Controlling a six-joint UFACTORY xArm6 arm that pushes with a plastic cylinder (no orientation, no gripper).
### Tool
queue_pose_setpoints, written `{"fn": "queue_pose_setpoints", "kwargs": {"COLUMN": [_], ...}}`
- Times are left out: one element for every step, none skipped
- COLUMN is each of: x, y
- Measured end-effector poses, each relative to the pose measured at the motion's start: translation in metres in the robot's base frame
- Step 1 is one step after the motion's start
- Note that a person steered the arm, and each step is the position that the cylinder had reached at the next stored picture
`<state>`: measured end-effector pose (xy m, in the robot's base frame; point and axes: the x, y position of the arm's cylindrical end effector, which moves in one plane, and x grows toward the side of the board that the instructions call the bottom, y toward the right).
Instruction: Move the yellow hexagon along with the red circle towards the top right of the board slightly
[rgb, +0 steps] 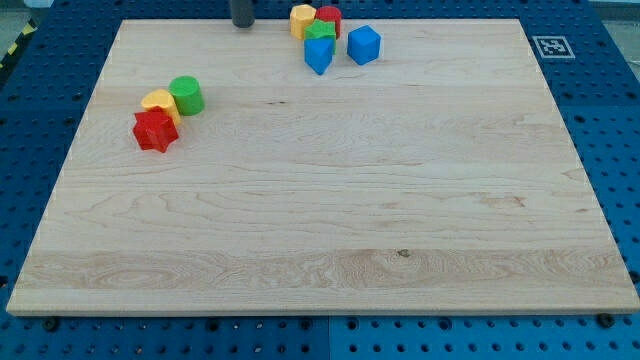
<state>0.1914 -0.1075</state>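
My tip (243, 26) at the counter's (320, 220) top edge, left of the target pair.

I run a bare rod, no fingers to open or close. The yellow hexagon (302, 20) touches the red circle (330, 17) just rightward, so pushing from here should drive both together.

8 blocks on the board (320, 220): 2 yellow (302, 20) (158, 102), 2 red (329, 18) (154, 131), 2 green (186, 95) (320, 32), 2 blue (318, 55) (364, 45). 1 rod tip (243, 25). 1 marker tag (550, 46).
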Motion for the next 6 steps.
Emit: {"fn": "queue_pose_setpoints", "kwargs": {"x": [0.002,0.001,0.001,0.0,0.002,0.0], "y": [0.027,0.027,0.027,0.029,0.04,0.055]}}
